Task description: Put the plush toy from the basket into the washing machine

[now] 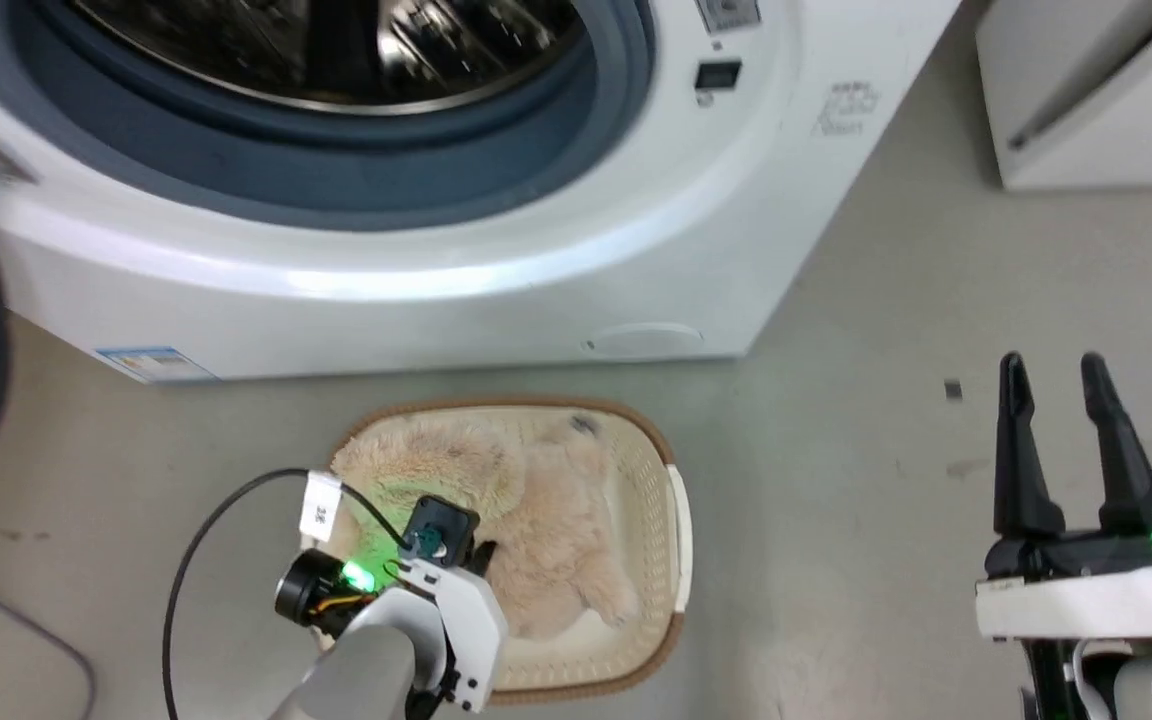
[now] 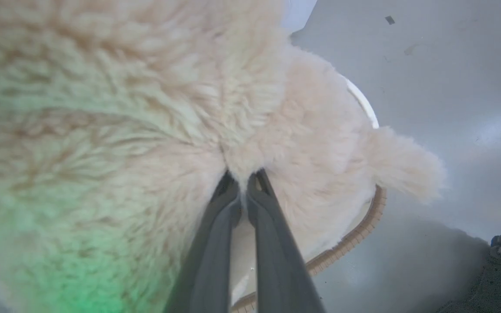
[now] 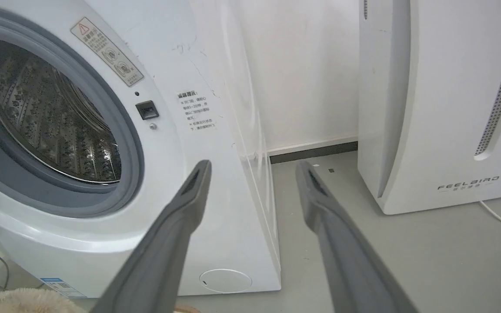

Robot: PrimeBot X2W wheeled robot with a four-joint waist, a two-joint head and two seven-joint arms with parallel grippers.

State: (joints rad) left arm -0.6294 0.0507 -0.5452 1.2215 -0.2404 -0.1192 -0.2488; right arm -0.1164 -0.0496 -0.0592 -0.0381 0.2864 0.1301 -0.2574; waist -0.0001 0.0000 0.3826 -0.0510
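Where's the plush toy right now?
The plush toy hangs over the basket on the floor, just in front of the washing machine, lower centre-left of the head view. The left gripper is pinching its fur.

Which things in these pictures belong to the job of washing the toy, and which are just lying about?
Job:
plush toy
basket
washing machine
left gripper, shut on the toy's fur

Lying about:
FEELBIRD appliance
white cord
dark speck on the floor
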